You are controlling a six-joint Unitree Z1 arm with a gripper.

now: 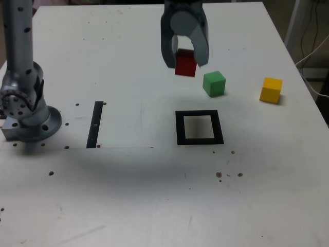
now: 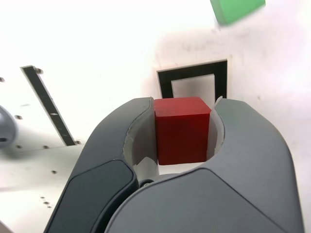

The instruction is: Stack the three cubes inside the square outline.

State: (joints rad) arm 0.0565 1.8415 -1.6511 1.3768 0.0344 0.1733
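Observation:
My gripper is shut on the red cube, which hangs in the air behind the square outline. In the wrist view the red cube sits squeezed between both fingers of my gripper, and the square outline shows on the table beyond it. The green cube rests on the table just to the exterior view's right of the held cube; its corner also shows in the wrist view. The yellow cube lies farther to the exterior view's right.
The arm's grey base stands at the exterior view's left. A narrow black strip lies on the white table between the base and the outline. The table's edge runs close past the yellow cube.

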